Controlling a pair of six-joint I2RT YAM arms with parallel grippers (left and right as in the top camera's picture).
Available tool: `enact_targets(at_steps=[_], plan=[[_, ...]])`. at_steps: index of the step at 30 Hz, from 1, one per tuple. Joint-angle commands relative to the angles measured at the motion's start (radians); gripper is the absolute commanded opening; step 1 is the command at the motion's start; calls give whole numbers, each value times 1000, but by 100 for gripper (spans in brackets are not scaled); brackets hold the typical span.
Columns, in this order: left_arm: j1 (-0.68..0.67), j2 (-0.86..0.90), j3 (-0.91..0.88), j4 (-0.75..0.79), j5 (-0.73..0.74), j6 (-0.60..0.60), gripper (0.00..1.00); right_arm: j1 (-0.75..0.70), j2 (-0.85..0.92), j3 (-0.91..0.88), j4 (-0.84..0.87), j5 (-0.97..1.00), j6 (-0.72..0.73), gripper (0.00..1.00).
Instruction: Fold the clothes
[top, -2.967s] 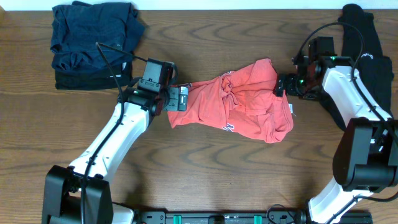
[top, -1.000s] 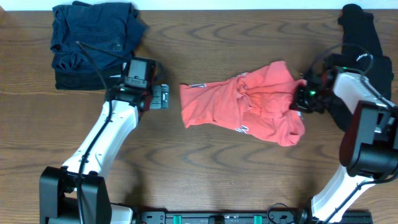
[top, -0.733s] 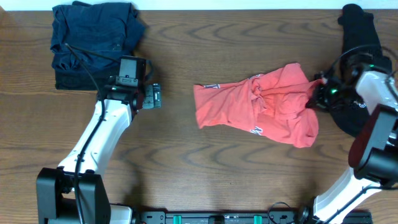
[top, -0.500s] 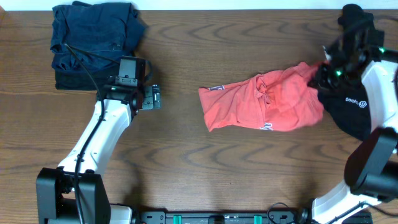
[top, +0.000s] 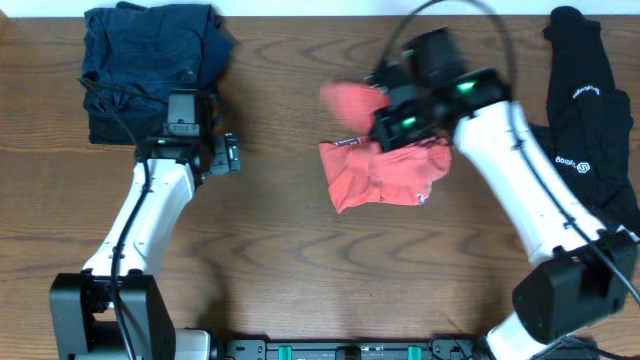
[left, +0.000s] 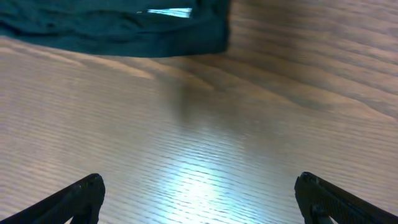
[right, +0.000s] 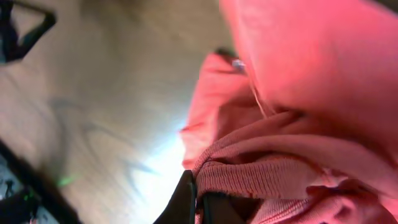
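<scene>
Landmark = coral T-shirt (top: 385, 178), bunched on the table (top: 300, 280), nowhere near flat.

- Well left of the shirt: navy pile (top: 150, 70), looks already folded. No risk there.
- Left of the shirt, well apart from it: left gripper (top: 230, 155). The wrist view shows its fingers (left: 81, 196) spread wide, with bare wood between them and nothing held. Risk: nothing pins the shirt, so a pull from the other arm may slide the whole garment instead of creasing it.
- Directly over the shirt's upper edge: right gripper (right: 198, 202). Jaws are clamped on a ribbed edge (right: 249, 177) of the coral fabric. One flap (top: 348, 100) is up off the table just above the shirt body and motion-blurred.
 - Risks here:
   - Single pinch point, so the cloth hangs in a wad and any fold lands crooked or doubled.
   - I can't tell how many layers are in the pinch. If it's more than one, the fold won't open.
   - The blur suggests speed, so the ribbing could slip out mid-swing.
   - The arm covers part of the shirt's upper edge from overhead, so alignment there is blind.
- Well right of the shirt: black garment (top: 585, 130), unfolded in a heap. The right arm's lower link runs just beside it. A return sweep could snag or drag it.
</scene>
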Motion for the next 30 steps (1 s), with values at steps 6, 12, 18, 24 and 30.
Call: enact_targets(at_steps=[6, 12, 18, 24, 30], plan=[[53, -11, 16, -3, -11, 13, 99, 188, 80, 7, -24, 44, 63, 5], [55, -11, 16, 2, -12, 13, 99, 206, 74, 24, -93, 27, 55, 36], [55, -11, 16, 16, -12, 13, 99, 205, 36, 135, -225, 66, 15, 45], [55, -11, 16, 16, -12, 13, 99, 163, 11, 161, -225, 269, 78, 62], [55, -11, 16, 16, -12, 13, 99, 85, 65, 86, -190, 272, 50, 62]])
